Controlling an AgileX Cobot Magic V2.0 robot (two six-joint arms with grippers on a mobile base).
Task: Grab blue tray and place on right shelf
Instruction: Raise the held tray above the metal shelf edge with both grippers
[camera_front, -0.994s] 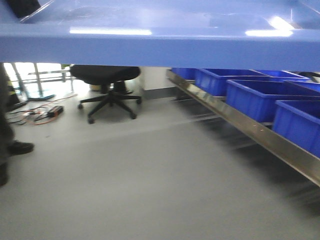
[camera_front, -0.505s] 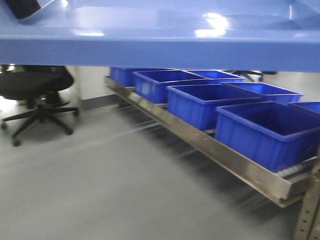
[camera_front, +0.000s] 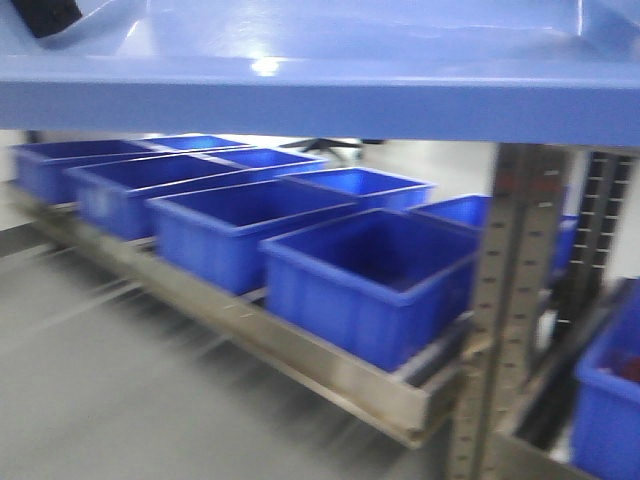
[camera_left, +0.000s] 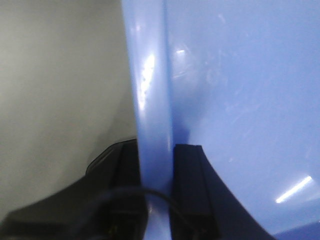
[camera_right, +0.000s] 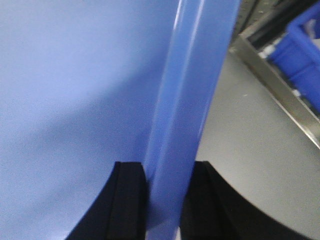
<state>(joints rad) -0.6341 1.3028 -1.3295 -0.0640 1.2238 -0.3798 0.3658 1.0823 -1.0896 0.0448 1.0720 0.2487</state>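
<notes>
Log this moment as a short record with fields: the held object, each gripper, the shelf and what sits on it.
Held object: shallow glossy periwinkle-blue plastic tray, spanning the top of the front view
Left gripper: shut on the tray's rim
Right gripper: shut on the tray's rim
Shelf: stainless-steel rack shelf, lower in the view than the tray
Frame: grey perforated upright
On shelf: deep dark-blue plastic bins, in rows
Placement: not yet done

The glossy periwinkle blue tray hangs level in the air, higher than the shiny steel right shelf and apart from it.
</notes>
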